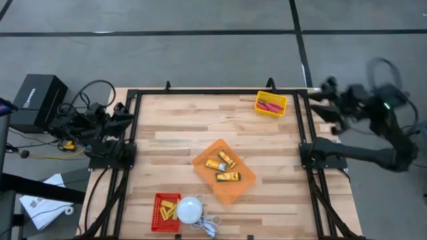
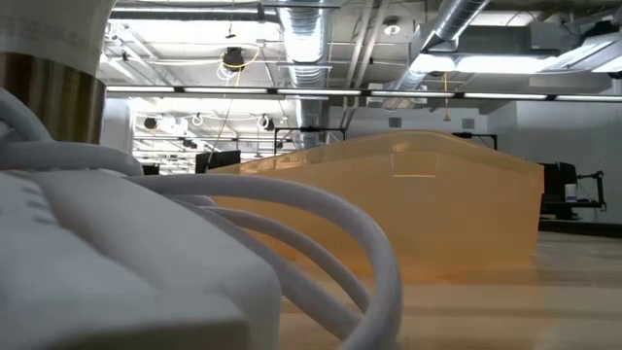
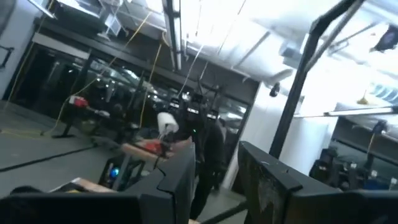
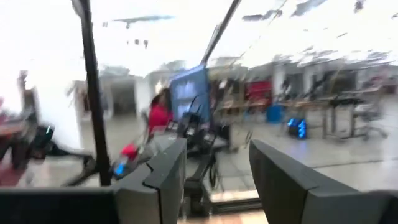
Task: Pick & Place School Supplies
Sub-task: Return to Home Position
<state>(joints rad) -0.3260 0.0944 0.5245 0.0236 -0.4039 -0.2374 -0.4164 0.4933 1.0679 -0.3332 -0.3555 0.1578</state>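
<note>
Three orange-yellow packets [image 1: 222, 167] lie in the orange tray [image 1: 241, 187] at mid-table; the low view shows the tray's wall [image 2: 437, 209]. Two red-pink tools [image 1: 269, 105] lie in the yellow bin [image 1: 259, 109] at the far right. Small yellow blocks [image 1: 167, 213] sit in the red bin [image 1: 158, 203] at the near edge. My left gripper [image 3: 217, 163] is folded back beyond the table's left edge [image 1: 120, 110], open and holding nothing. My right gripper [image 4: 214, 152] is off the table's far right corner [image 1: 323, 99], blurred, open and holding nothing. Both point out into the room.
A white round dome [image 1: 189, 209] with a white cord [image 2: 292, 209] sits by the red bin at the near edge. A black frame [image 1: 220, 92] runs along the table's edges. A black box [image 1: 37, 100] and cables lie left of the table.
</note>
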